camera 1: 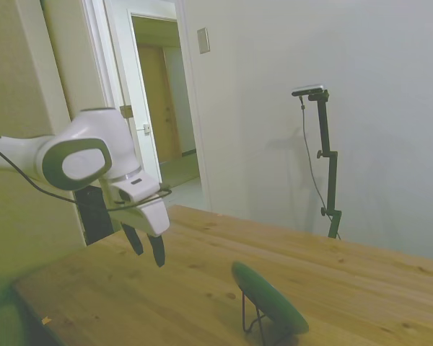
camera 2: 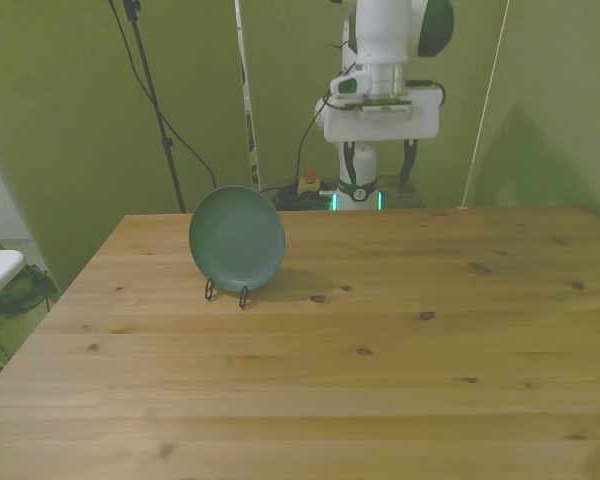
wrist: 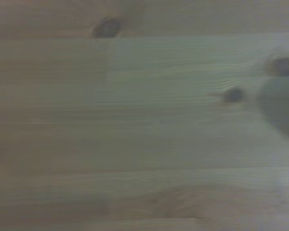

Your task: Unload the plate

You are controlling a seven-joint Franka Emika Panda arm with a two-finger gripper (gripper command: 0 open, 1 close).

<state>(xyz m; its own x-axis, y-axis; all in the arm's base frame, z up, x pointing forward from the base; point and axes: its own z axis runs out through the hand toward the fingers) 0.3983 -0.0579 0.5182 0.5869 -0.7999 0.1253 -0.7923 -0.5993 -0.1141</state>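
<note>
The dark green plate (camera 2: 237, 238) stands nearly upright, leaning in a thin black wire stand (camera 2: 226, 292) on the wooden table (camera 2: 380, 350), toward the front view's left. From the side the plate (camera 1: 268, 297) shows edge-on, tilted. My gripper (camera 2: 379, 166) hangs open and empty above the table's far edge, well apart from the plate, off to the front view's right of it. Its two dark fingers (camera 1: 156, 251) point down in the side view. The wrist view holds blurred wood grain (wrist: 135, 120) with dark knots and a rounded grey shadow at the right edge.
An open doorway (camera 1: 162, 108) and a pale wall lie behind the table in the side view. Cables and a thin dark pole (camera 2: 155, 100) hang behind the table's far edge in the front view.
</note>
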